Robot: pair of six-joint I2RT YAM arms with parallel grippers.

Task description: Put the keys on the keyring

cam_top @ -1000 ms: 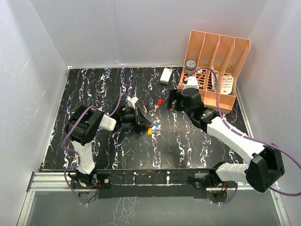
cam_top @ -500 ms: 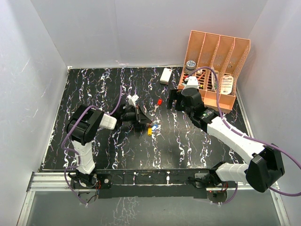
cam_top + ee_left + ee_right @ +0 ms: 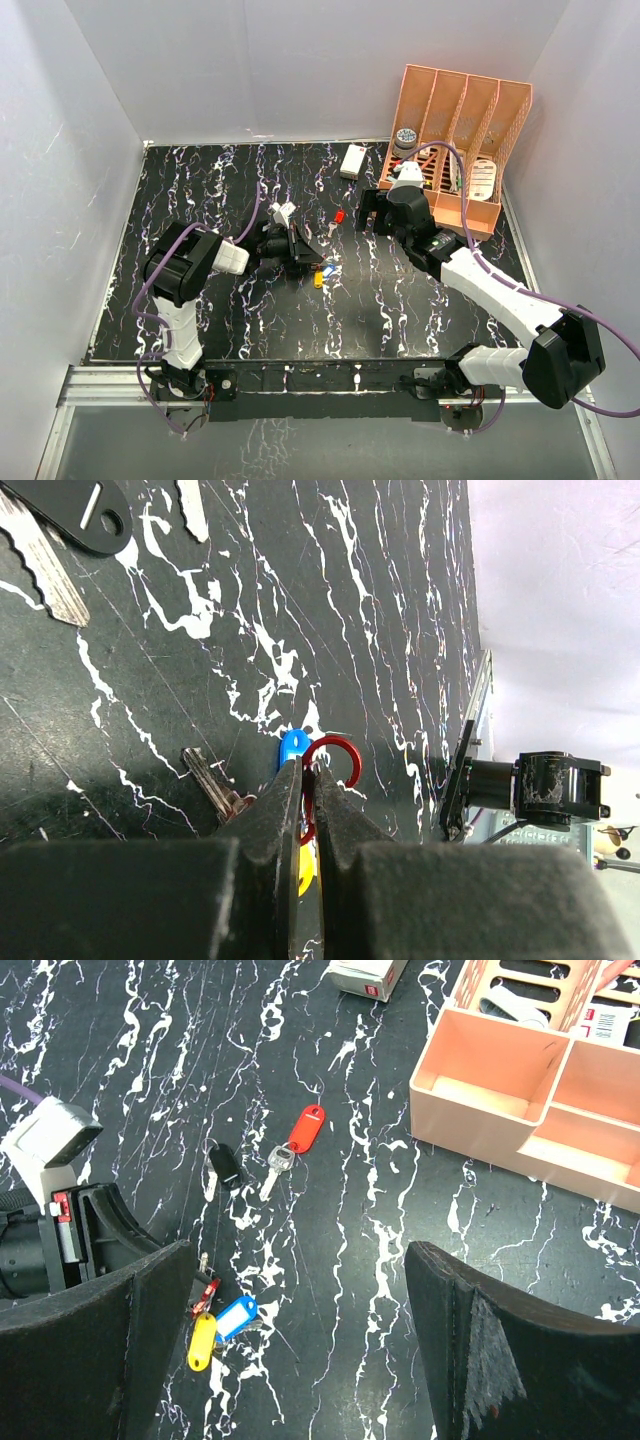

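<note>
We are counting four keys on the desk: one red-headed key [image 3: 305, 1130] lying toward the far edge, one black-headed key [image 3: 228, 1168] near it on its left, and one blue-headed key [image 3: 236, 1317] and one yellow-headed key [image 3: 201, 1341] lying side by side near the middle of the desk. We are seeing one keyring [image 3: 335, 740], a thin red wire loop with a rounded end, sitting just beside the blue head near the desk's middle. The left gripper [image 3: 308, 772] is pinching it, jaws closed on the wire, with the rounded end sticking out past the fingertips. The right gripper [image 3: 300, 1255] is hanging over the far half of the desk with its jaws spread wide and holding nothing. One white box [image 3: 365, 972] is lying by the far edge, and one peach organiser [image 3: 500, 1090] is standing in the far right corner.
</note>
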